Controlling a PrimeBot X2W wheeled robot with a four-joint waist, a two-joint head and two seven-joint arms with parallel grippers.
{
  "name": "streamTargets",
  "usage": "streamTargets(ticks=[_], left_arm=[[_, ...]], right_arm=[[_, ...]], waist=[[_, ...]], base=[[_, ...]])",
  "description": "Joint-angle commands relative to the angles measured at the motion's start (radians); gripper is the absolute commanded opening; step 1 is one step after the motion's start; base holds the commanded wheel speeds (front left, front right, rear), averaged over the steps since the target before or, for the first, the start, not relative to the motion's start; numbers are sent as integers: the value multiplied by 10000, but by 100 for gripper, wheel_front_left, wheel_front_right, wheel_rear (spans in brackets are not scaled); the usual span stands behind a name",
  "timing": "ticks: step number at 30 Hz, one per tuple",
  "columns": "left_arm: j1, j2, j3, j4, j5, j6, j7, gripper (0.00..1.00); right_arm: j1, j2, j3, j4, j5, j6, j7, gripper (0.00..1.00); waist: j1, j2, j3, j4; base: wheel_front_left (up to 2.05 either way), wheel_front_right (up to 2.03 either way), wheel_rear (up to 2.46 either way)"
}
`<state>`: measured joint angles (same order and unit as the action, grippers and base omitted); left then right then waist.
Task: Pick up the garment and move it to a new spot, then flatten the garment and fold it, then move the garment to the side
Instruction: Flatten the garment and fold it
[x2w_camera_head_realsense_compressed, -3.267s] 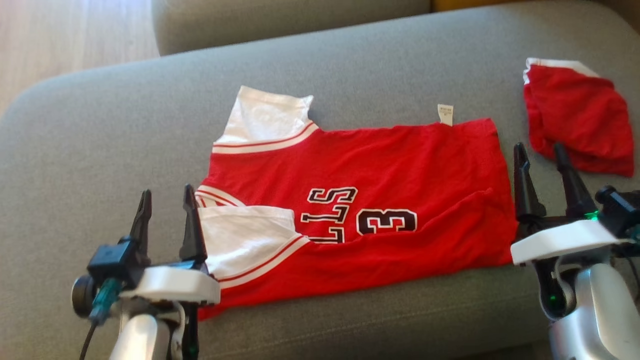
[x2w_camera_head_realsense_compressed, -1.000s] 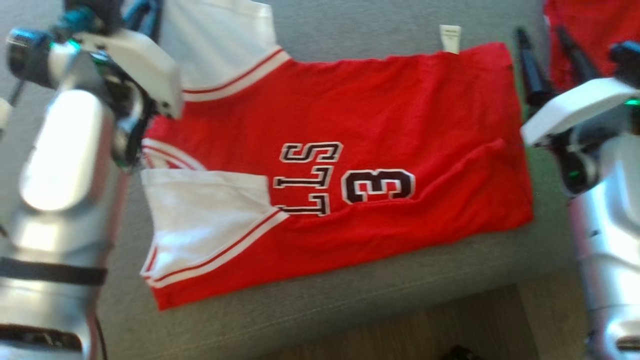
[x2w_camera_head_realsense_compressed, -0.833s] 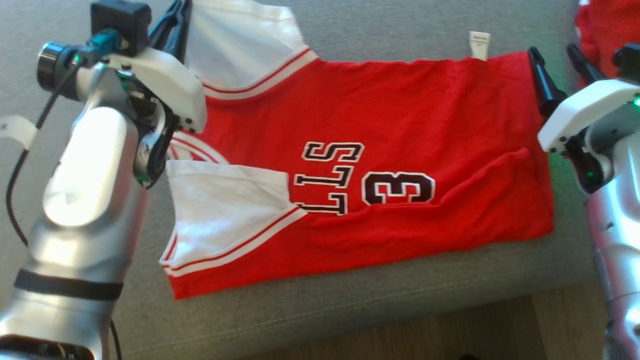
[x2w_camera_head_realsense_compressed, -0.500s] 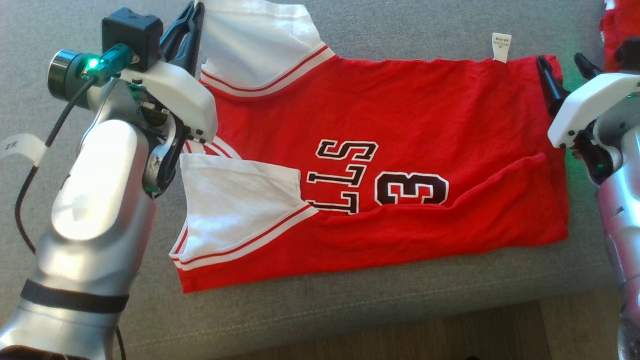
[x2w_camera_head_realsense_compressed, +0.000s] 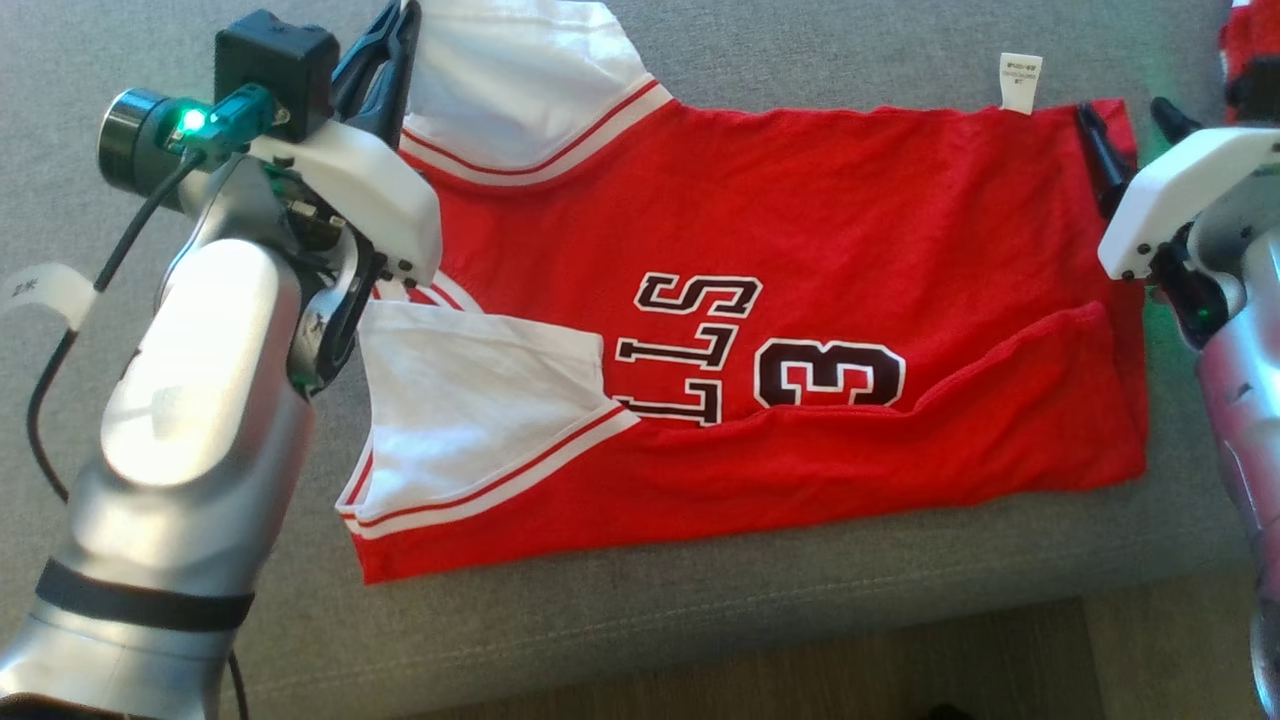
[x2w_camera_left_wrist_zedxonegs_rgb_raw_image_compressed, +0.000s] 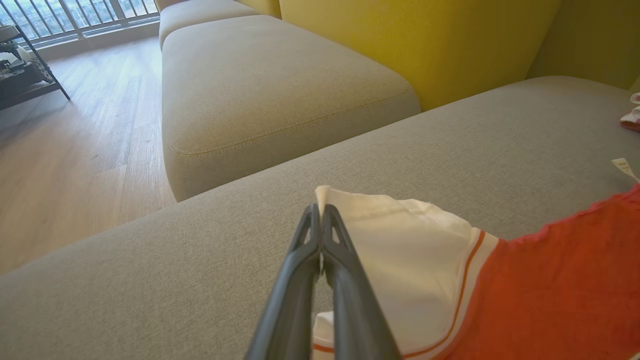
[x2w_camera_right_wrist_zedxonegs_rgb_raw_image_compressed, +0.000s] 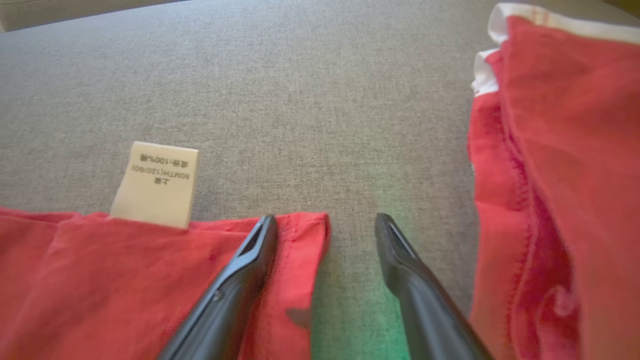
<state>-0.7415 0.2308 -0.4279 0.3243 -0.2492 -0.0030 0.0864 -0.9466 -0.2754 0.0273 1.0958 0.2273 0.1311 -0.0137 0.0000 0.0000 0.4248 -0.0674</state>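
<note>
On the sofa (x2w_camera_head_realsense_compressed: 800, 620) the garment (x2w_camera_head_realsense_compressed: 800, 220) lies flat, its near edge folded over: we judge moving and flattening done, the fold half made, the shift aside left. Our left pincer (x2w_camera_left_wrist_zedxonegs_rgb_raw_image_compressed: 320, 215) pinches the far white sleeve (x2w_camera_left_wrist_zedxonegs_rgb_raw_image_compressed: 400, 240); our right pincer (x2w_camera_right_wrist_zedxonegs_rgb_raw_image_compressed: 326, 217) stands spread astride the far hem corner (x2w_camera_right_wrist_zedxonegs_rgb_raw_image_compressed: 305, 235).

A grey fabric sofa seat (x2w_camera_head_realsense_compressed: 700, 620), with a yellow upholstered backrest (x2w_camera_left_wrist_zedxonegs_rgb_raw_image_compressed: 425, 45) behind and light wooden plank floor (x2w_camera_left_wrist_zedxonegs_rgb_raw_image_compressed: 80, 150) beside; a crumpled red, white-trimmed cloth (x2w_camera_right_wrist_zedxonegs_rgb_raw_image_compressed: 565, 150) lies on it.
</note>
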Motion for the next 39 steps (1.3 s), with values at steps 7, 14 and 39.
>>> streamTargets(ticks=[7,14,39], left_arm=[[-252,394,235,-473,-54,119,90,0],[-166,456,248,-477,-125,218,51,0],[2794,1372,772,-1635,-1101,583,-61,0]], right_arm=[[-389,11,653,372,321,-4,-362,6],[-410,-111,1257,433,602,-4,-878,0],[1875,-1081,2574,-1104,2221,-4,-1969,0]], waist=[[0,0,38,96],[0,0,-86,158],[0,0,-2027,358]], base=[[0,0,0],[0,0,0],[0,0,0]])
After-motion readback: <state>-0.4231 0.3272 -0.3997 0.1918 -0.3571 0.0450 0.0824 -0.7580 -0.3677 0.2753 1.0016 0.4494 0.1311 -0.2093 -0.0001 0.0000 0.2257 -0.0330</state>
